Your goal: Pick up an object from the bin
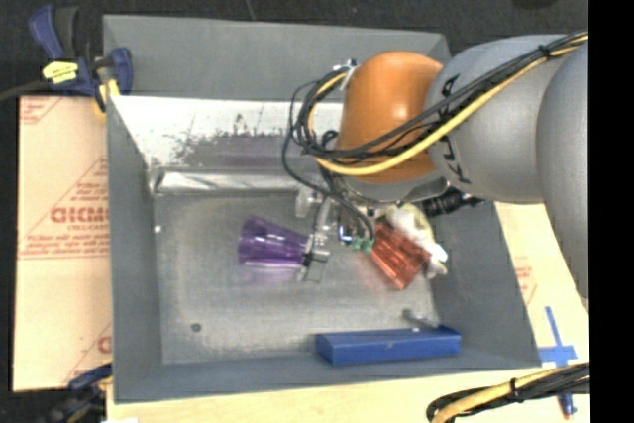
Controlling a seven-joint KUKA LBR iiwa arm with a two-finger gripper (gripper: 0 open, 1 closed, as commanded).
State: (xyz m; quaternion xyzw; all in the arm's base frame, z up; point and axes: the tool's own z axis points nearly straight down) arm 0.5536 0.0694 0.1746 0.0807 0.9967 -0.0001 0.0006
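A clear purple plastic cup (265, 246) lies on its side in the middle of the bin floor. My gripper (315, 258) reaches down right at the cup's right end, its metal fingers touching or just beside the narrow part. Whether the cup sits between the fingers I cannot tell. Just right of the gripper lies a clear red plastic piece (393, 259) with a white part (421, 233) above it.
A long blue block (388, 346) lies along the bin's front wall, right of centre. The arm with its orange cover and cables hangs over the bin's back right. The floor left of the purple cup is bare.
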